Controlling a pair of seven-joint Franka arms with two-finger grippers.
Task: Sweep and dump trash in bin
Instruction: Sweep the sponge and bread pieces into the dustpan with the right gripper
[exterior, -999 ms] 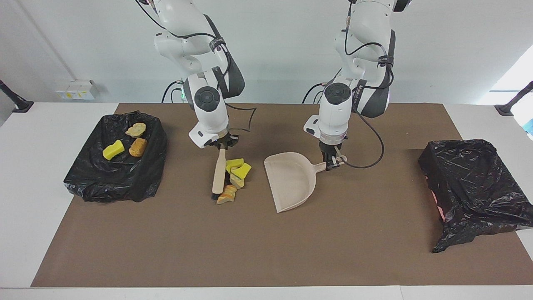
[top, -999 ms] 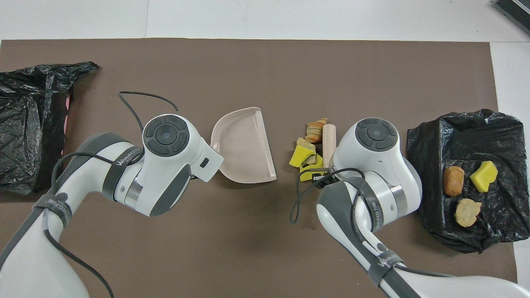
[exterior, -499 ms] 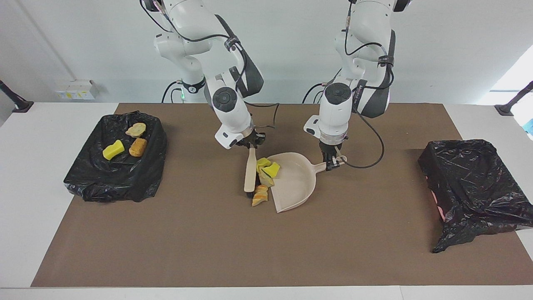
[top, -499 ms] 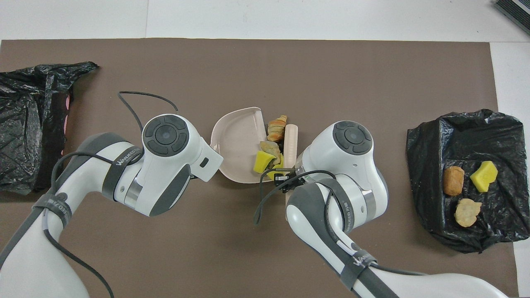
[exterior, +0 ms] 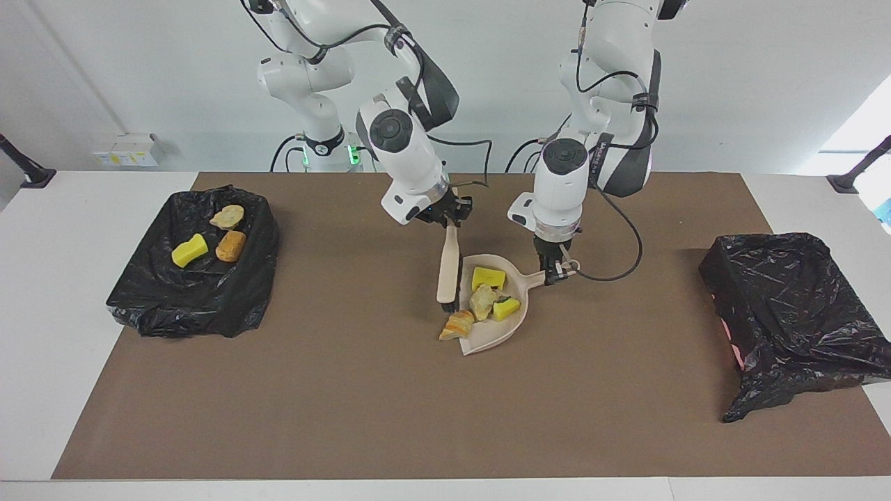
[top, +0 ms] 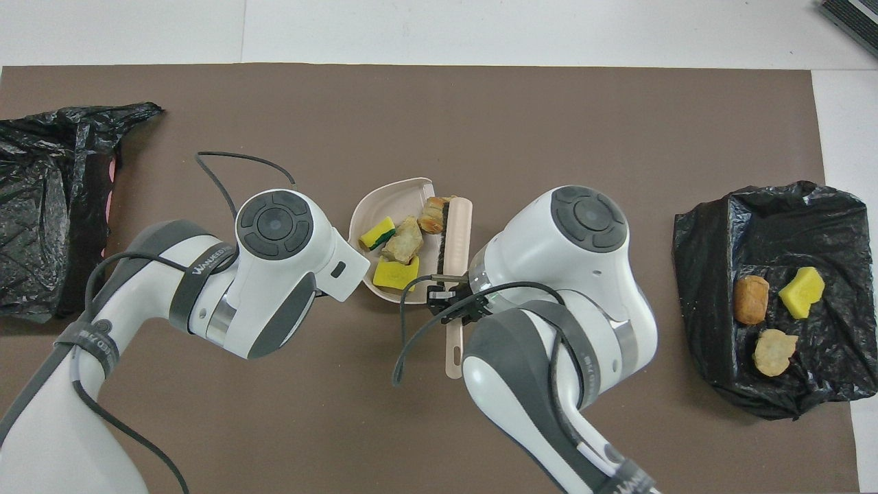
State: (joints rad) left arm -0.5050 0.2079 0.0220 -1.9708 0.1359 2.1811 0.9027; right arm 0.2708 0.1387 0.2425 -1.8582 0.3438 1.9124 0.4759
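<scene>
The beige dustpan (exterior: 502, 330) (top: 391, 199) lies mid-table, and my left gripper (exterior: 555, 271) is shut on its handle. Inside it sit pieces of trash: a yellow wedge (exterior: 489, 278) (top: 396, 273), a tan lump (exterior: 482, 301) (top: 402, 240) and a yellow-green wedge (exterior: 506, 308) (top: 377, 234). A croissant-like scrap (exterior: 458, 325) (top: 432, 214) rests at the pan's lip. My right gripper (exterior: 445, 216) (top: 449, 298) is shut on the beige brush (exterior: 449, 268) (top: 456, 233), whose bristle end stands at the pan's mouth. In the overhead view the left wrist hides the left gripper.
A black-bagged bin (exterior: 195, 306) (top: 713, 240) at the right arm's end holds a yellow wedge (exterior: 189, 250) and two tan lumps (exterior: 231, 245). Another black-bagged bin (exterior: 793, 306) (top: 41, 206) stands at the left arm's end. A brown mat (exterior: 348, 403) covers the table.
My right gripper swept the brush toward the left arm's end, pushing the scraps off the mat into the dustpan. The left gripper and the pan stayed put.
</scene>
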